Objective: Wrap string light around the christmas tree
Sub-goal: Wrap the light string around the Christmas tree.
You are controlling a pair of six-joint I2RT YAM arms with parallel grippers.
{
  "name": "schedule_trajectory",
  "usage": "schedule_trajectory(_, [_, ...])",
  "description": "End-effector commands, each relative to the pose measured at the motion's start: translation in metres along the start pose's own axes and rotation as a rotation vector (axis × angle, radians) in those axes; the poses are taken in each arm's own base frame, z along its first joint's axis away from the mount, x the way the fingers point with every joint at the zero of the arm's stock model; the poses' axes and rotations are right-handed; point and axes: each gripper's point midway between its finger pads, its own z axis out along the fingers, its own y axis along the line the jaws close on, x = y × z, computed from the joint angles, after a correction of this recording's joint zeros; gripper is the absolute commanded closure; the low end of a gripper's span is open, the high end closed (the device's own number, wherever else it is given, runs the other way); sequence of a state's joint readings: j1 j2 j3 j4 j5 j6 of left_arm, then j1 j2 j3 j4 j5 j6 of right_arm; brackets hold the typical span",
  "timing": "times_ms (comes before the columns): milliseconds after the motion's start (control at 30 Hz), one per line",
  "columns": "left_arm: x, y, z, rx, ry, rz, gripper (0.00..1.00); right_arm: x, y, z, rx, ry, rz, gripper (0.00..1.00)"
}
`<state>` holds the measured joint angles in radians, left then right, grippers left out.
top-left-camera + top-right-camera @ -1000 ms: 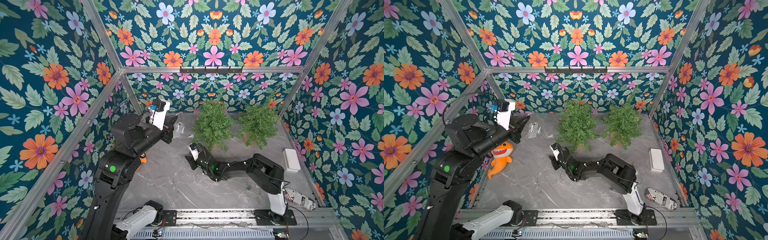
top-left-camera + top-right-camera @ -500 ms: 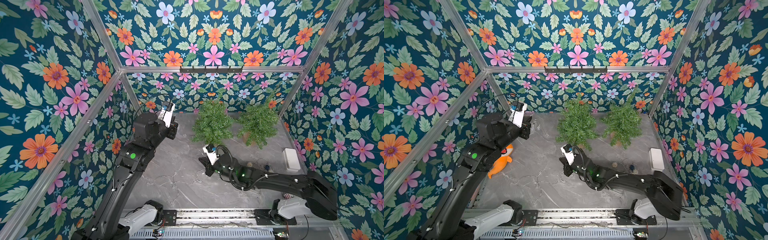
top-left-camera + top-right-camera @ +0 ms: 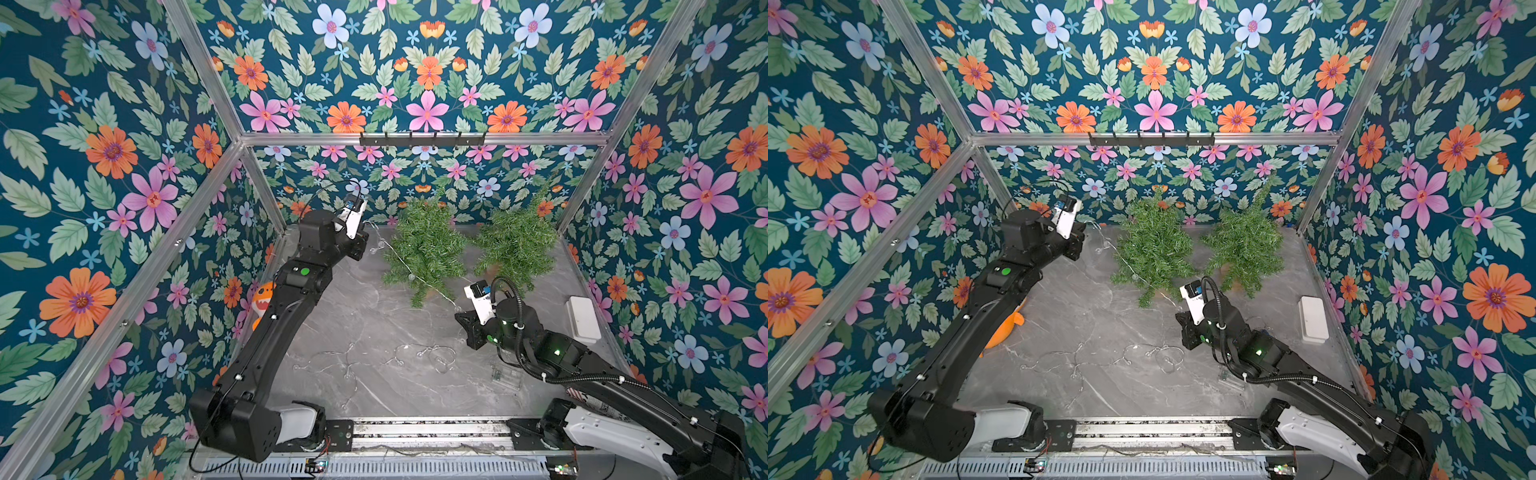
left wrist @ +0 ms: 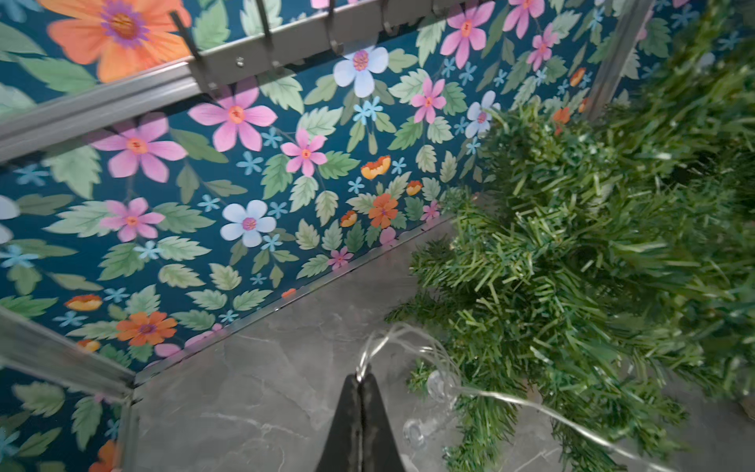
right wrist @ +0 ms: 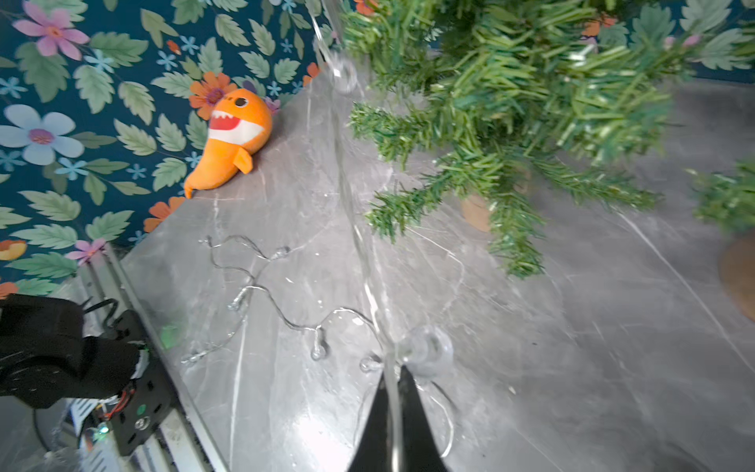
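Note:
A green Christmas tree [image 3: 428,245] [image 3: 1152,249] stands at the back of the table. The string light [image 3: 415,278], a clear wire with small bulbs, runs taut and slanting across the tree's front between my two grippers. My left gripper [image 3: 365,237] [image 4: 361,378] is shut on the string light [image 4: 510,398] just left of the tree. In front of the tree and to its right, my right gripper [image 3: 459,313] [image 5: 394,370] is shut on the string light [image 5: 347,192] beside a bulb. The rest of the string light lies in loose loops [image 3: 374,357] on the table.
A second green tree [image 3: 517,241] stands right of the first. An orange shark plush [image 3: 264,293] [image 5: 233,135] lies by the left wall. A white box [image 3: 582,318] sits at the right wall. A clear plastic packet [image 3: 505,376] lies under the right arm.
My right gripper has closed on the string and moved right, to the tree's front right. The left gripper has carried its end down, just left of the tree. The string now stretches across the tree.

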<state>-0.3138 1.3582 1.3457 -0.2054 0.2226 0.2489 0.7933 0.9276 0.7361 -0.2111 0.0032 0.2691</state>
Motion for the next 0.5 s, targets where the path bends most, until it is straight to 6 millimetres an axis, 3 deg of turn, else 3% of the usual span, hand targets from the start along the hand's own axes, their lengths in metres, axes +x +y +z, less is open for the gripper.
schedule_trajectory(0, [-0.005, -0.002, 0.019, 0.032, -0.038, 0.113, 1.0, -0.01, 0.001, 0.001, -0.007, -0.026, 0.001, 1.0])
schedule_trajectory(267, [0.032, -0.02, 0.076, 0.174, 0.011, 0.191, 1.0, -0.014, 0.005, 0.015, -0.026, -0.018, -0.009, 1.0])
schedule_trajectory(467, [0.037, -0.036, 0.104, 0.301, -0.001, 0.178, 1.0, -0.014, -0.019, 0.022, 0.001, 0.012, 0.072, 1.0])
